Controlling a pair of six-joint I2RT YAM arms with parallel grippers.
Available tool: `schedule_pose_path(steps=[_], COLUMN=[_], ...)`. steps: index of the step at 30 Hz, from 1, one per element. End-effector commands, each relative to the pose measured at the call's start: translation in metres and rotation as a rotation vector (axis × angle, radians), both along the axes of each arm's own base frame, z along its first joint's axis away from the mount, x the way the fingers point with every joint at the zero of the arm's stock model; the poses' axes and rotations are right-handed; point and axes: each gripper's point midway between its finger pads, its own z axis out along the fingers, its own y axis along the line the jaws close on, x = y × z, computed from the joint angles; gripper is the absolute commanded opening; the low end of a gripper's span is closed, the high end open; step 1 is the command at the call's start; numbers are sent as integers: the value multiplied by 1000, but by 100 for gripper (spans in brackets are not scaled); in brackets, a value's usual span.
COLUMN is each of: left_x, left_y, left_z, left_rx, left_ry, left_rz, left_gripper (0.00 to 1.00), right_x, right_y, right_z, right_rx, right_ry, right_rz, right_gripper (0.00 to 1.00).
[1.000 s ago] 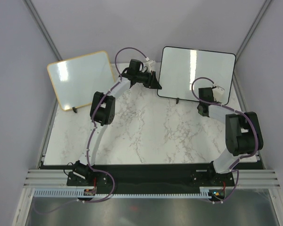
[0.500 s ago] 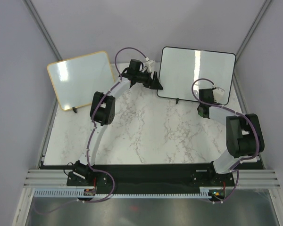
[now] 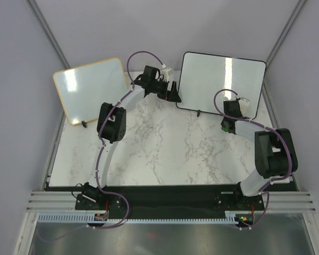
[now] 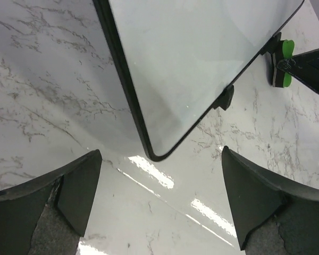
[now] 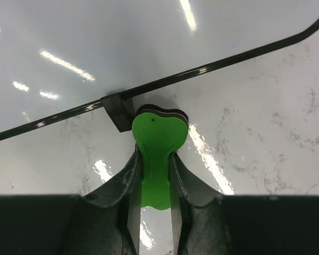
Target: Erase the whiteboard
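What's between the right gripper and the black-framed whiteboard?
A green eraser, clamped in the right gripper, its tip by the whiteboard's black foot; the right wrist view shows it.

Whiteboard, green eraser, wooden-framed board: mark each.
whiteboard [image 3: 218,79]: top view, white face centre.
green eraser [image 5: 159,133]: right wrist view, rounded head.
wooden-framed board [image 3: 90,89]: top view, face centre.

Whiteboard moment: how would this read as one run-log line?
left tool: open, at whiteboard corner | right tool: shut on green eraser | whiteboard: no marks
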Motion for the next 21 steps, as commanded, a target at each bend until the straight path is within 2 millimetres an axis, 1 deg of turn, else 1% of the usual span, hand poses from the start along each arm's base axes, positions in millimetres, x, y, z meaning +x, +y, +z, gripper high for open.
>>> schedule_pose_path(steps=[1, 2, 3, 6, 8, 9, 10, 11, 12, 13, 14, 15, 16, 17, 18, 19, 20, 21], left_x=[-2, -3, -6, -16, -21, -27, -30, -32, -38, -42, -44, -50, -53, -55, -62, -65, -70, -77], left_y=[15, 18, 22, 34, 41, 45, 49, 54, 58, 63, 69, 73, 77, 84, 88, 92, 96, 100], left_z=[58, 59, 65, 69, 70, 66, 77, 79, 74, 85, 86, 83, 85, 95, 91, 91, 102, 97], left_rx=[29, 44, 53, 90, 107, 113, 107, 110, 119, 119, 122, 133, 135, 133, 139, 144, 138, 144], left_ry=[-136, -159, -169, -183, -188, -169, -185, -182, -164, -181, -174, -154, -154, -165, -148, -141, -153, -134], left_rz=[1, -9, -6, -2, -1, -5, -4, 1, 1, 3, 9, 10, 10, 22, 20, 24, 28, 27], left_gripper=[99, 99, 99, 99, 99, 99, 99, 99, 99, 99, 99, 99, 99, 99, 99, 99, 99, 99], right_x=[22, 24, 24, 22, 21, 20, 20, 19, 15, 12, 12, 1, -2, -5, -12, -16, -19, -27], right_y=[30, 33, 37, 43, 49, 52, 54, 54, 52, 50, 46, 43, 42, 40, 39, 40, 41, 43], right_z=[11, 12, 12, 12, 11, 11, 12, 12, 12, 12, 15, 13, 13, 16, 14, 14, 17, 15], right_rx=[65, 70, 73, 85, 100, 106, 112, 115, 112, 114, 104, 97, 95, 96, 92, 88, 82, 70], right_ry=[-80, -83, -82, -82, -86, -86, -87, -86, -77, -75, -83, -43, -34, -33, -6, 7, 11, 42], right_rz=[113, 127, 136, 157, 182, 193, 200, 199, 190, 170, 146, 133, 124, 114, 111, 117, 123, 137], right_gripper=[0, 0, 0, 0, 0, 0, 0, 0, 0, 0, 0, 0, 0, 0, 0, 0, 0, 0])
